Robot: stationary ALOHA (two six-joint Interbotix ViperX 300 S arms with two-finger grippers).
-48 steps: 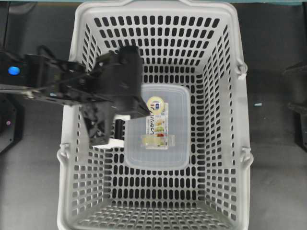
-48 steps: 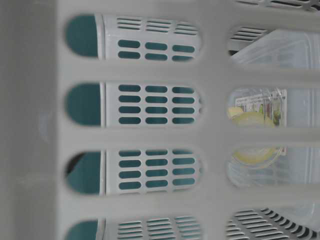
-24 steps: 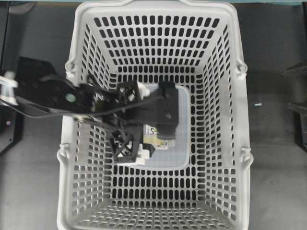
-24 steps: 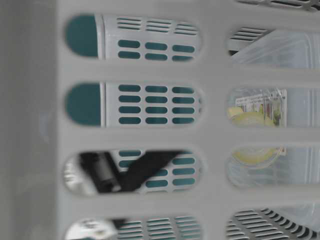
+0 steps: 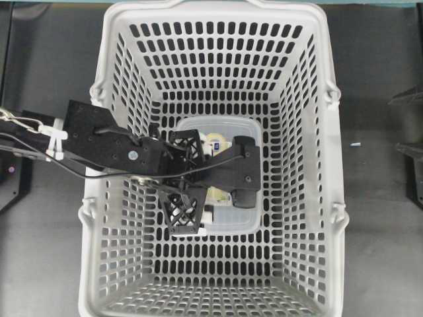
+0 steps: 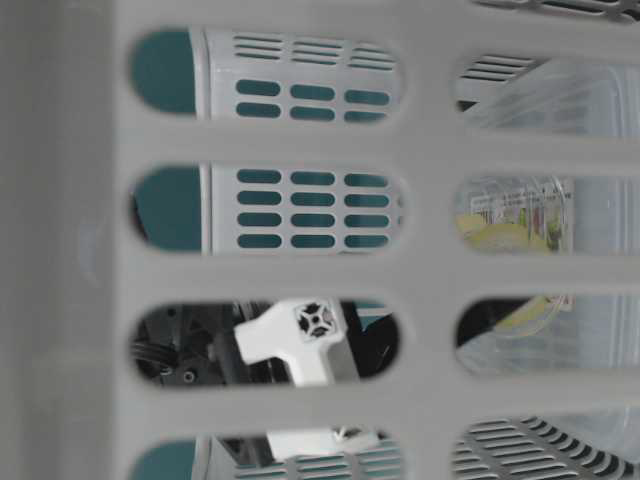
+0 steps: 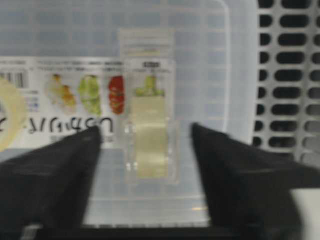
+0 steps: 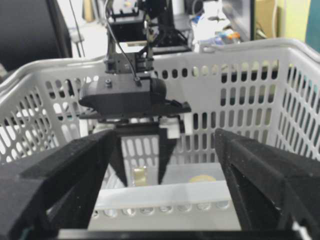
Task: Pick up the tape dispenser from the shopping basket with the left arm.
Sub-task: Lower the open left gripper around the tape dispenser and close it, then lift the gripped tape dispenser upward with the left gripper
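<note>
Step in hand: approach. Left arm (image 5: 106, 142) reaches over the left wall of the shopping basket (image 5: 317, 198) and down inside. No grasp yet.

Clear plastic box (image 5: 225, 221) lies flat on the basket floor, roughly centre, label up. Mostly covered by the wrist from overhead; only its near and far edges show.

Left gripper (image 7: 145, 145) is spread wide. The wrist view shows both dark fingers (image 7: 55, 175) apart with the box's label and the clear tape dispenser between them. Fingers look to be hovering just above the lid rather than touching it, but I can't confirm contact. From table level a white gripper bracket sits inside the basket, above the box.

Right gripper (image 8: 165, 165) is parked outside, looking in over the basket wall, fingers apart, holding nothing.

Next move, my read: the dispenser is small and narrow, so it already fits between the fingers. Likely needs to drop lower, straddle the short side, then close. Smooth plastic, so slip risk is real. Basket wall is close on the arm's side, leaving little room to reposition.
</note>
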